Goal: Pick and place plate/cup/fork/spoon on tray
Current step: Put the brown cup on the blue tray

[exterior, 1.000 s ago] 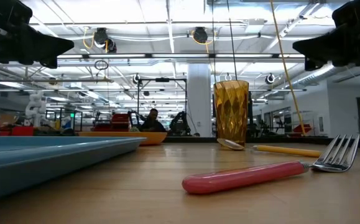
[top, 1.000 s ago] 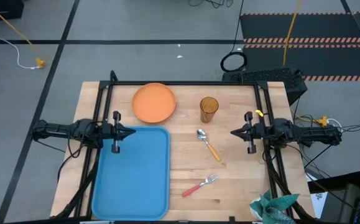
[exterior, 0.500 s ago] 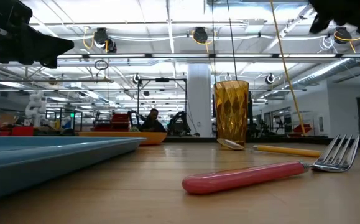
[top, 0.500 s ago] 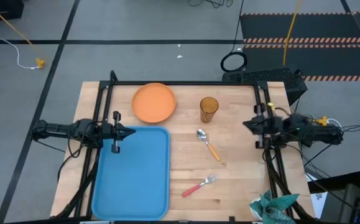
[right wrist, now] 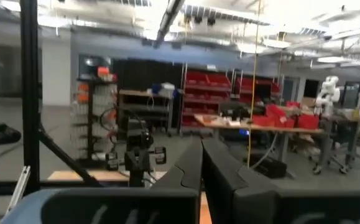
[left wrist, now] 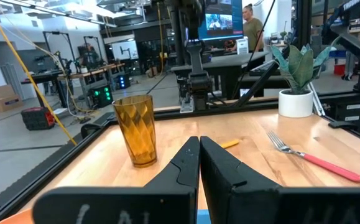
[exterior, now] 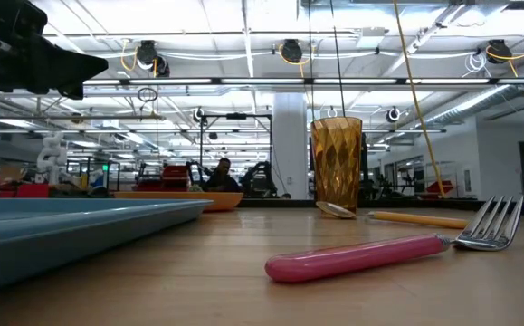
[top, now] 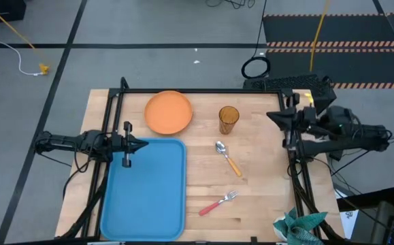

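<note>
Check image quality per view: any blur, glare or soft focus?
High view: sharp, even light, faint shadows. Low view: fork crisp, ceiling lights glare white, tray rim soft up close. Left wrist view: cup clear. Right wrist view: whole frame motion-smeared, room behind hazy.

- In the low view, the tray (exterior: 71, 222) is running off the picture's edge, and the plate (exterior: 176, 197) is showing only as a thin rim behind it.
- The spoon (exterior: 397, 215) is lying partly in front of the cup (exterior: 337, 165) there.
- The left wrist view is cutting off the tray.
</note>
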`<state>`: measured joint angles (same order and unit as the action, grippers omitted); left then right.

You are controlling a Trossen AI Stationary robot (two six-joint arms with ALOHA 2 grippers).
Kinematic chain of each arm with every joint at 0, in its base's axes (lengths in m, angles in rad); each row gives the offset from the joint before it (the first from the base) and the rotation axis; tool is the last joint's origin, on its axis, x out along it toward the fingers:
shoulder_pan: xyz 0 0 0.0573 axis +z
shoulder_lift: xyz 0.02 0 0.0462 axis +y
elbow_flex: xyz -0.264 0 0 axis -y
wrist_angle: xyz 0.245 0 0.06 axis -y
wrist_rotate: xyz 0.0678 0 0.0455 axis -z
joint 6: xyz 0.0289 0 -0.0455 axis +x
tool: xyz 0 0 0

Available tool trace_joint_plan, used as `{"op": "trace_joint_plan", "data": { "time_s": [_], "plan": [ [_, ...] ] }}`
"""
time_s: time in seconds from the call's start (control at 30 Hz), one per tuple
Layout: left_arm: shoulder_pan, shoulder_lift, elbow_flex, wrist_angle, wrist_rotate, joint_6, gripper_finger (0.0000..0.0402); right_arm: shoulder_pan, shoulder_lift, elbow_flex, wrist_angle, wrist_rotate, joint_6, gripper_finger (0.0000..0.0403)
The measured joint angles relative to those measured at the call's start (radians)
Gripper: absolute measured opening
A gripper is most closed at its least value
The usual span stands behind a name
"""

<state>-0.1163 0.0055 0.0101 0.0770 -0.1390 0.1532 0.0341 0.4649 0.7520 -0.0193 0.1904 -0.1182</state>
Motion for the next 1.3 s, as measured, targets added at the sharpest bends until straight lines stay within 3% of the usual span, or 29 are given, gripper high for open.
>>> {"op": "trace_joint_plan", "data": {
  "time_s": [0.3,0.7,0.83,0.93,1.1,1.3],
  "plan": [
    [0.000,0.000,0.000,0.003,-0.002,0.056,0.0017,-0.012,0.234,0.285,-0.205,0.121,-0.058,0.0000],
    [0.000,0.001,0.000,0.028,-0.045,0.106,0.0017,-0.142,0.546,0.590,-0.555,0.120,0.000,0.0000],
    [0.000,0.001,0.000,0.099,-0.129,0.107,0.0017,-0.202,0.635,0.624,-0.685,0.115,0.024,0.0000],
    [0.000,0.001,0.001,0.123,-0.171,0.107,0.0017,-0.255,0.695,0.625,-0.751,0.040,0.029,0.0000],
    [0.000,0.001,0.001,0.116,-0.174,0.079,0.0017,-0.322,0.784,0.625,-0.799,-0.061,0.045,0.0000],
    [0.000,0.001,0.014,0.079,-0.174,0.057,0.0017,-0.362,0.870,0.625,-0.835,-0.065,0.023,0.0002]
  ]
}}
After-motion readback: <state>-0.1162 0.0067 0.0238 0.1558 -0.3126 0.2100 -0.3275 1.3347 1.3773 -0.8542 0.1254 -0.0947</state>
